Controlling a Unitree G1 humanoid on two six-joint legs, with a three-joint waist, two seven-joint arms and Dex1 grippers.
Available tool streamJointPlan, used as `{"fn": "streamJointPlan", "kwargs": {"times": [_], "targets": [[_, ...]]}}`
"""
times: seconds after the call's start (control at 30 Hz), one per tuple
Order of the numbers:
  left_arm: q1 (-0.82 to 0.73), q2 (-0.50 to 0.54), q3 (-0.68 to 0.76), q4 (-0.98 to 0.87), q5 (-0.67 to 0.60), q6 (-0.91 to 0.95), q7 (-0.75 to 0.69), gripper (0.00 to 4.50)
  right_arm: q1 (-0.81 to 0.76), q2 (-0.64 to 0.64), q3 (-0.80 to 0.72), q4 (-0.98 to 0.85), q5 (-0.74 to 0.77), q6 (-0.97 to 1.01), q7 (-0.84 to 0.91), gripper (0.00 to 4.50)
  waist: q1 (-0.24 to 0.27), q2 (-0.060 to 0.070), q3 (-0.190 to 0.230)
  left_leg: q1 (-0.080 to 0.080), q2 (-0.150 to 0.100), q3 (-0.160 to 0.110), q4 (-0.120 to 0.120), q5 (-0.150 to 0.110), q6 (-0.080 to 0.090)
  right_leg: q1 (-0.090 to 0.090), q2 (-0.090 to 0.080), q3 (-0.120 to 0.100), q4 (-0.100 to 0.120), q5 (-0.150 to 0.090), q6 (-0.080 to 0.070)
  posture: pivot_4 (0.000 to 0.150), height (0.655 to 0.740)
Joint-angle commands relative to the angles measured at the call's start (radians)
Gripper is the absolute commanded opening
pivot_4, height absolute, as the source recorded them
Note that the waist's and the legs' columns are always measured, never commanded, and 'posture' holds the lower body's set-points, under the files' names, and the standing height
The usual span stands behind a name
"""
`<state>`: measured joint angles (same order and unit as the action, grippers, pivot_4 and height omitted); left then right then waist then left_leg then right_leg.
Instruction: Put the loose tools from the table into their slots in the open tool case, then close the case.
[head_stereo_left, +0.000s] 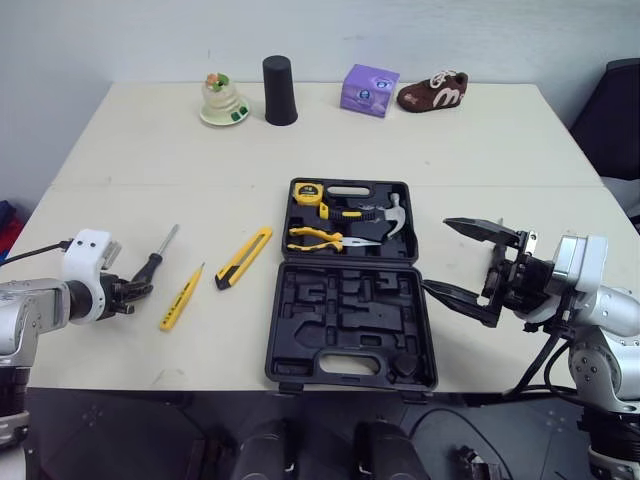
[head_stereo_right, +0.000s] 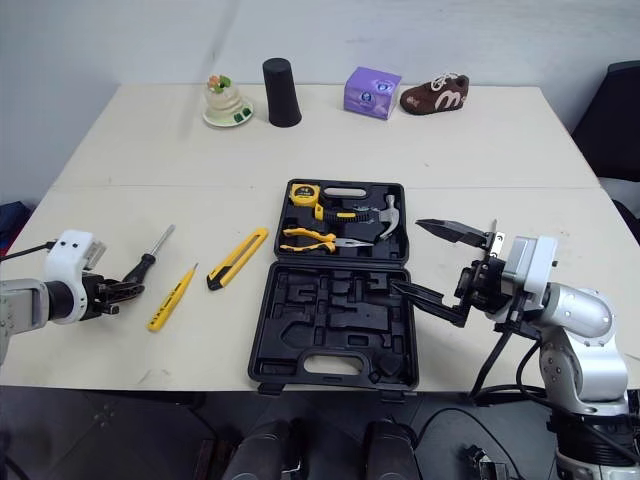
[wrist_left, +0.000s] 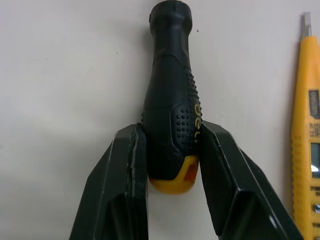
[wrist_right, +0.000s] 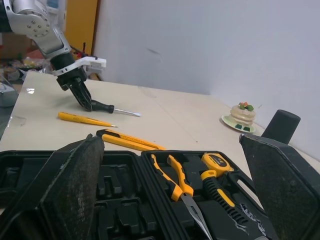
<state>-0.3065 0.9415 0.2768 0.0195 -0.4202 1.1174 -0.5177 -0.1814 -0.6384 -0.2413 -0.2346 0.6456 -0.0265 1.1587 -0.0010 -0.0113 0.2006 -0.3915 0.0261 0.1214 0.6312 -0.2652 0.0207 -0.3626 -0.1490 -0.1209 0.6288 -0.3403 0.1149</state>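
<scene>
Right gripper (wrist_right: 170, 141): fingers are spread wide at the right edge of the open tool case (wrist_right: 30, 167). Pliers (wrist_right: 172, 180), tape measure (wrist_right: 216, 161) and hammer (wrist_right: 218, 189) are seated in it. Utility knife (wrist_right: 130, 141), tester pen (wrist_right: 82, 119) and screwdriver (wrist_right: 107, 107) are laid on the table (wrist_right: 175, 110) beside it. The screwdriver's handle is clamped by the left gripper (wrist_right: 86, 104).

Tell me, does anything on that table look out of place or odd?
Nothing is spilled or broken. Three tools lie loose beside the open tool case: a screwdriver, its handle in the left gripper, a yellow tester pen and a utility knife. A small brown shoe at the far edge seems odd among tools.
</scene>
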Motion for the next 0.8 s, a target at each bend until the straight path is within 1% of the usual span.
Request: {"fn": "streamJointPlan", "kwargs": {"times": [0.03, 0.1, 0.13, 0.17, 0.23, 0.3, 0.4, 0.47, 0.53, 0.57, 0.6, 0.67, 0.8], "targets": [[0.002, -0.016, 0.088, -0.027, 0.014, -0.148, -0.004, 1.0, -0.007, -0.028, -0.017, -0.047, 0.006, 0.017, -0.015, 4.5, 0.001, 0.0, 0.0, 0.0, 0.0, 0.0, 0.0, 0.0, 0.0, 0.0, 0.0, 0.0, 0.0, 0.0, 0.0, 0.15, 0.74], [0.005, -0.018, 0.102, -0.032, 0.016, -0.192, -0.011, 1.0, -0.011, -0.033, -0.016, -0.049, 0.01, 0.025, -0.02, 4.5, 0.0, -0.002, 0.0, 0.0, 0.001, 0.0, 0.001, 0.0, 0.0, 0.0, -0.001, 0.0, 0.0, 0.0, 0.0, 0.15, 0.74], [0.011, -0.004, 0.096, -0.05, 0.016, -0.231, -0.044, 1.0, -0.014, -0.038, -0.019, -0.046, 0.01, 0.026, -0.019, 4.5, 0.0, -0.002, 0.0, 0.0, 0.001, 0.0, 0.001, 0.0, 0.0, 0.0, -0.001, 0.0, -0.001, 0.001, -0.001, 0.15, 0.74], [0.015, 0.021, 0.08, -0.091, 0.008, -0.283, -0.105, 1.0, -0.018, -0.05, -0.027, -0.035, 0.001, 0.024, -0.017, 4.5, 0.0, -0.002, 0.0, 0.0, 0.002, 0.0, 0.001, 0.0, -0.001, 0.0, 0.0, 0.0, -0.001, 0.001, -0.001, 0.15, 0.74], [-0.005, 0.049, 0.034, -0.19, -0.029, -0.42, -0.27, 1.0, -0.021, -0.086, -0.056, 0.007, -0.021, 0.013, -0.002, 4.5, -0.001, -0.003, 0.0, -0.001, 0.002, 0.001, 0.0, -0.001, -0.001, -0.001, 0.0, 0.0, 0.0, 0.001, -0.001, 0.15, 0.74], [-0.059, 0.029, -0.014, -0.209, -0.046, -0.453, -0.316, 1.0, -0.016, -0.129, -0.081, 0.072, -0.058, -0.025, 0.022, 4.5, 0.007, -0.003, 0.0, -0.004, 0.001, 0.002, 0.001, -0.001, -0.001, -0.004, 0.001, 0.0, 0.0, 0.001, -0.002, 0.15, 0.74], [-0.128, 0.027, -0.144, -0.209, 0.01, -0.533, -0.394, 1.0, -0.003, -0.174, -0.107, 0.143, -0.091, -0.053, 0.049, 4.5, 0.012, -0.003, 0.0, -0.005, 0.0, 0.003, 0.003, -0.001, 0.001, -0.004, 0.001, 0.001, -0.001, 0.001, -0.002, 0.15, 0.74], [-0.274, -0.02, -0.279, -0.21, 0.028, -0.528, -0.454, 1.0, 0.025, -0.193, -0.112, 0.162, -0.103, -0.07, 0.079, 4.5, 0.013, -0.003, 0.0, -0.004, 0.0, 0.004, 0.003, 0.0, 0.001, -0.004, 0.001, 0.001, -0.001, 0.001, -0.002, 0.15, 0.74], [-0.375, -0.059, -0.366, -0.202, 0.045, -0.51, -0.487, 1.0, 0.04, -0.196, -0.113, 0.174, -0.108, -0.084, 0.091, 4.5, 0.024, -0.003, 0.0, -0.005, 0.0, 0.006, 0.004, 0.0, 0.002, -0.006, 0.003, -0.002, 0.0, 0.001, -0.002, 0.15, 0.74], [-0.405, -0.069, -0.393, -0.192, 0.058, -0.507, -0.498, 1.0, 0.041, -0.194, -0.113, 0.179, -0.109, -0.089, 0.093, 4.5, 0.025, -0.003, 0.0, -0.011, 0.002, 0.005, 0.01, 0.001, 0.002, -0.01, 0.005, -0.005, 0.003, 0.002, -0.002, 0.15, 0.74], [-0.454, -0.072, -0.479, -0.147, 0.142, -0.559, -0.532, 1.0, 0.044, -0.183, -0.111, 0.188, -0.109, -0.097, 0.092, 4.5, 0.023, -0.003, 0.0, -0.015, 0.003, 0.006, 0.017, 0.0, 0.003, -0.013, 0.005, -0.005, 0.011, 0.002, -0.002, 0.15, 0.74], [-0.54, -0.104, -0.596, -0.073, 0.23, -0.589, -0.574, 1.0, 0.054, -0.164, -0.102, 0.204, -0.112, -0.118, 0.096, 4.5, 0.021, -0.003, 0.0, -0.014, 0.002, 0.007, 0.017, 0.0, 0.004, -0.013, 0.006, -0.004, 0.01, 0.002, -0.002, 0.15, 0.74], [-0.677, -0.172, -0.739, -0.041, 0.274, -0.438, -0.662, 1.0, 0.086, -0.141, -0.099, 0.229, -0.114, -0.15, 0.114, 4.5, 0.022, -0.003, 0.0, -0.014, 0.004, 0.008, 0.017, 0.0, 0.004, -0.013, 0.008, -0.002, 0.011, 0.002, -0.002, 0.15, 0.74]]}}
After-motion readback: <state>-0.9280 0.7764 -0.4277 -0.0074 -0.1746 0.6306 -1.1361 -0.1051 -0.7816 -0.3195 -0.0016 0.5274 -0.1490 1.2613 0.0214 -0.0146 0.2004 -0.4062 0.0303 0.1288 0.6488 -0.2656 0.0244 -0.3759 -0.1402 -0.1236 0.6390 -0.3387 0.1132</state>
